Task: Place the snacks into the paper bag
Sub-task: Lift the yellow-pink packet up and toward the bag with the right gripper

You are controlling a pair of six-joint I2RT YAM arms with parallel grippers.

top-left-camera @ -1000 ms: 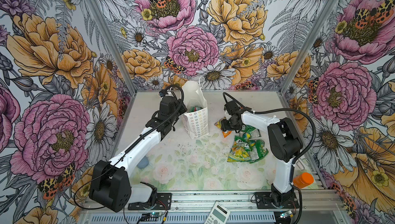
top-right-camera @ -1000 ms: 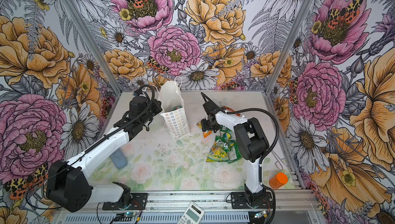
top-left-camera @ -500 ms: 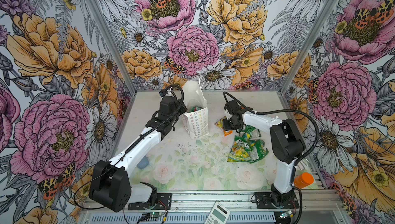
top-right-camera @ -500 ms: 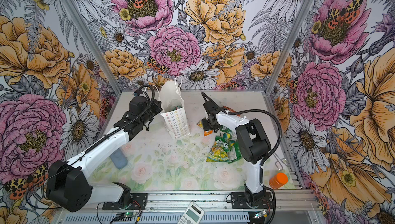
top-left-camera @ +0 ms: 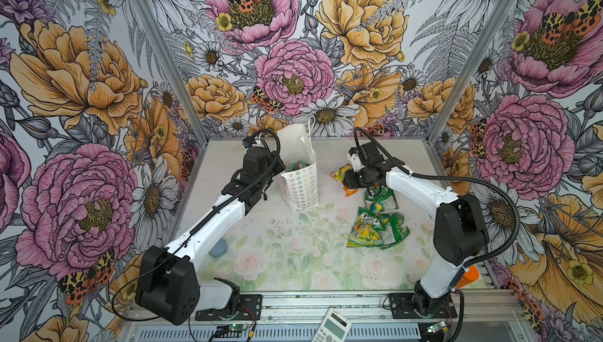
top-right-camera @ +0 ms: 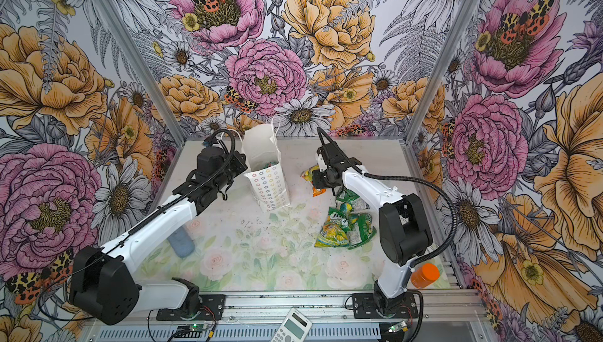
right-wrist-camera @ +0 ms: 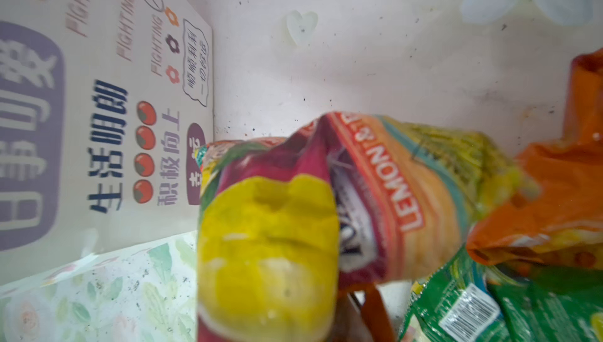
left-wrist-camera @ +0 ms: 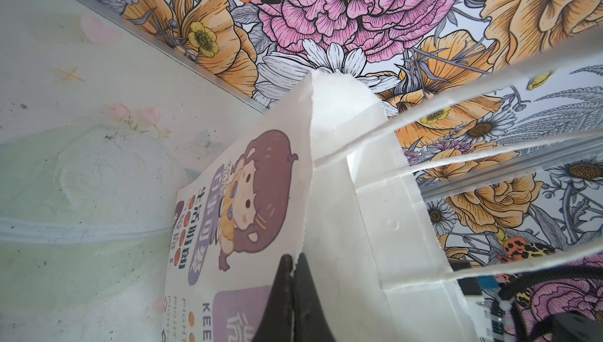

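While the left gripper (left-wrist-camera: 293,260) pinches the paper bag (left-wrist-camera: 336,193) (wrist view only), the right gripper (top-left-camera: 349,181) seemingly clamps a snack (right-wrist-camera: 267,226).

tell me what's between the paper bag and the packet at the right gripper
Nothing: bare table separates the paper bag from that packet, in both top views.

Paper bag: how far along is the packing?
Done: some packets already show inside the paper bag, which the left gripper pinches at its rim. In hand: the right gripper sits at a yellow packet. Left: an orange packet and the green packets on the table.
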